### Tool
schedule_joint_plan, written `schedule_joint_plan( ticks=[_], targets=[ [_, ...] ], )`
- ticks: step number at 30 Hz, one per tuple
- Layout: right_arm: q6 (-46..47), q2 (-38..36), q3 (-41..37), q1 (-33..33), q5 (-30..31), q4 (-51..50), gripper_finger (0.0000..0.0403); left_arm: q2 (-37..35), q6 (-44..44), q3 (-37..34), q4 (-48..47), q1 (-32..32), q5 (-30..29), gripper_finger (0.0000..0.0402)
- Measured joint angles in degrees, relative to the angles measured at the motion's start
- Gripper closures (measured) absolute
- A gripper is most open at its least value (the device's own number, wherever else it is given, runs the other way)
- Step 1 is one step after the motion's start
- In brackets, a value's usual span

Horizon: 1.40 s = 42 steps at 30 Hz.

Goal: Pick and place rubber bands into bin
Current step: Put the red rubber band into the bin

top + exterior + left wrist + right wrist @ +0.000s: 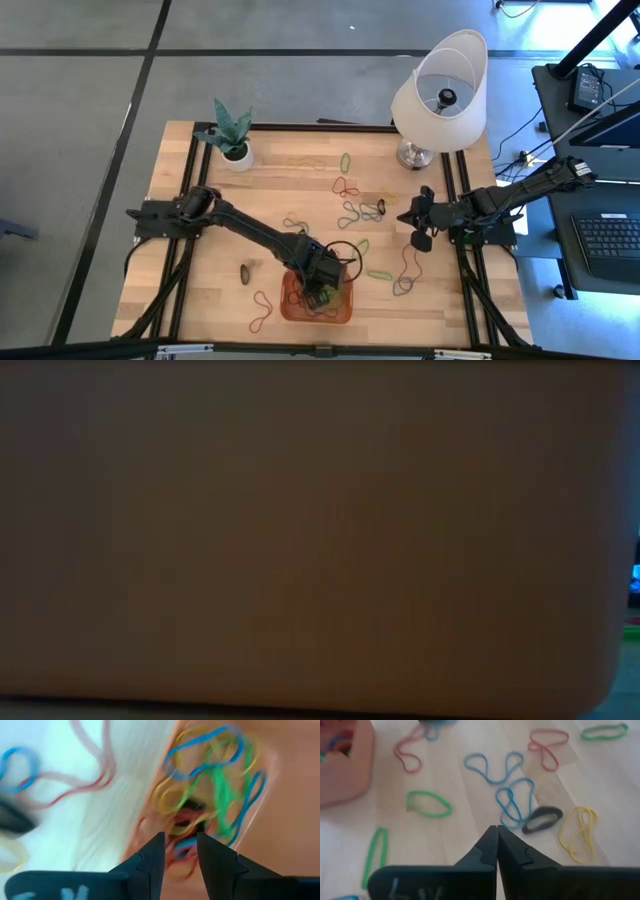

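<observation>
Orange plastic is filling the low view almost edge to edge, because the bin (317, 303) is sitting at the table's 6 o'clock edge, right against that camera. The left gripper (322, 290) is reaching from the arm's base at 9 o'clock and hanging over the bin's inside; in its wrist view the two dark fingers (150, 862) are standing slightly parted, holding nothing between them, with a tangle of rubber bands (210, 800) in blue, green, yellow and red lying in the bin just past the tips. More loose bands are lying scattered on the wooden table (290, 190): a reddish one (262, 312) at the bin's 9 o'clock side, a green one (379, 274) at its 2 o'clock, and a cluster of them near the table's centre (352, 212). The right gripper (418, 213) is moving well above the table at 3 o'clock, well apart from the bin, its fingers pressed together on nothing; its wrist view is showing a black band (542, 818), a yellow one (579, 832) and blue loops (512, 800) just ahead of the tips. A white lamp (440, 95) is standing at 1 o'clock and a potted plant (232, 135) at 11 o'clock.
</observation>
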Motion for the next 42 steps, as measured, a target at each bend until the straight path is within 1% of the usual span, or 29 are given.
schedule_joint_plan(
  ticks=[3, 6, 10, 12, 15, 18, 20, 22, 25, 26, 29, 33, 36, 38, 40, 42],
  targets=[
    [-0.01, 0.02, 0.0, 0.0, 0.03, 3.73, 0.0395, -1.87, 3.07, 0.0, -3.43, 1.09, 0.19, 0.0306],
    [0.0, 0.02, 0.0, -0.03, 0.11, 8.89, 0.0395, -4.53, 8.38, -0.02, -7.37, 2.46, -0.81, 0.0314],
    [-1.68, 1.22, 0.0, -0.07, 0.07, 19.48, 0.0395, -9.18, 15.31, 0.0, -11.66, 4.01, -7.67, 0.032],
    [-2.66, 3.08, 0.29, -0.07, 0.04, 25.11, 0.0397, -11.98, 19.79, 0.0, -13.24, 4.77, -11.19, 0.0322],
    [-2.97, 8.22, 3.76, -0.07, 0.44, 27.37, 0.04, -16.53, 27.21, 0.0, -15.22, 5.61, -17.06, 0.0324],
    [-3.09, 16.01, 9.53, -0.51, 0.62, 27.0, 0.04, -21.05, 33.95, -1.54, -15.89, 5.94, -23.92, 0.0324],
    [-3.02, 21.5, 14.31, -1.06, 0.63, 24.58, 0.0401, -24.09, 37.3, -4.3, -15.61, 6.34, -26.36, 0.0323],
    [-2.97, 27.31, 20.02, -1.72, 0.59, 21.66, 0.0401, -27.53, 38.69, -8.18, -14.41, 7.1, -26.9, 0.0323],
    [-1.78, 36.12, 29.69, -2.85, 0.22, 12.42, 0.0401, -33.76, 39.86, -15.99, -10.07, 8.45, -27.03, 0.0324],
    [-1.71, 39.1, 33.28, -3.43, -0.63, 7.97, 0.04, -35.97, 40.03, -19.17, -8.2, 8.72, -27.03, 0.0325],
    [-3.3, 47.89, 44.03, -5.07, -6.16, -5.43, 0.04, -43.04, 40.07, -28.91, -0.5, 10.0, -26.64, 0.0326],
    [-11.82, 58.76, 55.78, -6.24, -11.06, -20.77, 0.0388, -51.06, 38.92, -40.16, 7.83, 11.42, -26.7, 0.0327],
    [-21.18, 65.23, 61.11, -6.6, -13.74, -25.57, 0.0368, -55.3, 36.49, -46.05, 11.59, 12.16, -24.54, 0.0327],
    [-26.04, 68.67, 63.37, -6.76, -15.6, -25.08, 0.0352, -57.5, 34.46, -48.92, 12.37, 12.41, -23.22, 0.0327],
    [-29.2, 71.37, 64.63, -6.89, -17.17, -24.31, 0.0335, -58.72, 31.99, -50.86, 13.22, 12.39, -22.25, 0.0327],
    [-30.3, 73.66, 65.4, -7.08, -18.21, -22.76, 0.0318, -59.85, 29.29, -52.67, 13.06, 12.21, -21.83, 0.0327]
  ],
)
